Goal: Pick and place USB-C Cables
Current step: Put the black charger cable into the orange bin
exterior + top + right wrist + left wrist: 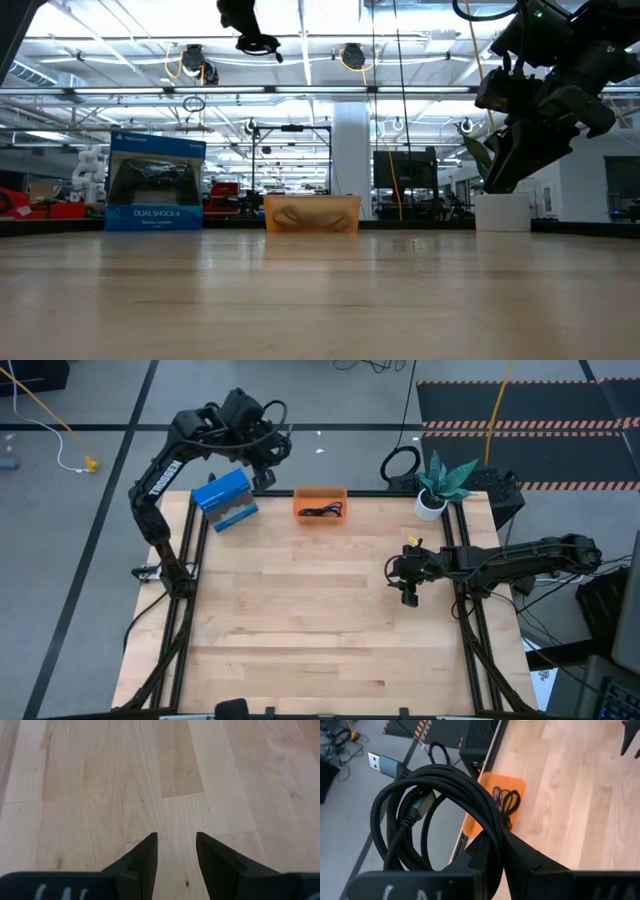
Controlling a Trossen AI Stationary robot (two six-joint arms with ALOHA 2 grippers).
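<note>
Left gripper [495, 865]: clamped on black coiled cable [440, 795], raised at the table's 11 o'clock, short of the orange bin [320, 503].
Bin contents: purple-blue cable [496, 796] and black cable [510, 802] inside.
Risk: loose loops and dangling plug could snag the rim and spill outside.
Right gripper [176, 851]: fingers apart, empty, at 3 o'clock.

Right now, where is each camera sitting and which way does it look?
High view: above the table, looking straight down; shows both arms, the left gripper and right gripper.
Low view: at tabletop height, looking level across at the orange bin; arms hang in from above.
Left wrist view: on the left arm, looking past its fingers and the black cable they hold.
Right wrist view: looking down at bare wood past its open fingers.
Shared: high, low and left wrist views all show the orange bin.
</note>
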